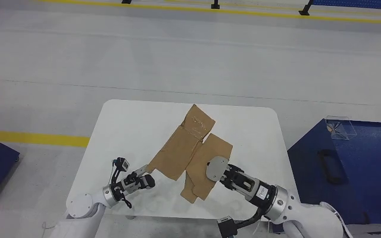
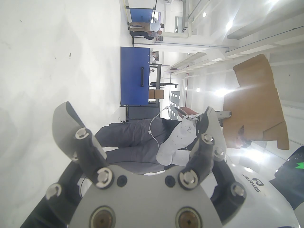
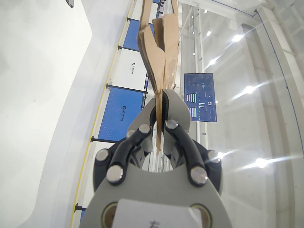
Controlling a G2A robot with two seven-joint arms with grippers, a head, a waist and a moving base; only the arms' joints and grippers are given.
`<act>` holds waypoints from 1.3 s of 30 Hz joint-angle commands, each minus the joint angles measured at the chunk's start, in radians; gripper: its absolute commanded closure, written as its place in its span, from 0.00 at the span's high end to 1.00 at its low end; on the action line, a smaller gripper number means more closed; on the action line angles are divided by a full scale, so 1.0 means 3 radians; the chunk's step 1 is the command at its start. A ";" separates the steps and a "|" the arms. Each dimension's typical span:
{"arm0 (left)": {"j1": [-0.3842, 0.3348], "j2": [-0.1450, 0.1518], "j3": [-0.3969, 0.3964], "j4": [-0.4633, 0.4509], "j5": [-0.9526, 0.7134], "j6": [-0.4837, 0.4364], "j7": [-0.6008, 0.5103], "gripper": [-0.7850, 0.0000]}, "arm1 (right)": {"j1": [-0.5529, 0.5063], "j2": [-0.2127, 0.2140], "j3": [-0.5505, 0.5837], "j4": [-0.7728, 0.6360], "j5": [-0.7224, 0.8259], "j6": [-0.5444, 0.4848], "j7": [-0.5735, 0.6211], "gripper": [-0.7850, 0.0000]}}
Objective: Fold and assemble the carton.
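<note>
**Asker:** Which way does the carton point(image 1: 184, 149) lie?

**Me:** On a slant. Its long axis runs from the corner by my left hand point(image 1: 146, 177) away toward the far side of the table point(image 1: 119, 128). The long panels sit side by side, the one nearer my right hand point(image 1: 215, 168) set closer to me. From my right wrist the carton point(image 3: 159, 48) shows edge-on, a thin blade reaching out past the fingertips.

**Asker:** And your hands?

**Me:** The right hand point(image 3: 161, 96) is clamped on the carton's edge nearest it, one pad on each face. The left hand point(image 2: 136, 112) is spread wide and free, its fingers point(image 2: 71, 124) well apart. It sits just beside the carton's near corner, and I cannot tell whether they touch.

**Asker:** What about containers?

**Me:** The carton is pressed flat, panel against panel. Well off beyond my right arm a clear box point(image 1: 342, 127) stands on a blue cabinet point(image 1: 333, 172); what it holds I cannot make out.

**Asker:** How does the carton look?

**Me:** It is plain brown corrugated board, creased along its folds. At the end away from my right hand the flaps point(image 3: 147, 5) part, with a notch between them. The edge in my grip is ragged. It hangs over the table, but I cannot tell whether its lowest corner touches the top.
</note>
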 commanded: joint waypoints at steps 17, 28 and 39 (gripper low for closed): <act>0.0000 0.0000 0.0000 0.0000 0.0000 0.0000 0.0000 1.00 | -0.0181 0.0060 0.0909 0.0052 0.6578 -0.2680 0.0532 0.00; 0.0000 0.0000 0.0000 0.0000 0.0000 0.0000 0.0000 1.00 | 0.0194 0.0310 -0.0770 0.1040 0.9924 -0.2466 0.2787 0.00; 0.0000 0.0000 0.0000 0.0000 0.0000 0.0000 0.0000 1.00 | 0.0194 0.0310 -0.0770 0.1040 0.9924 -0.2466 0.2787 0.00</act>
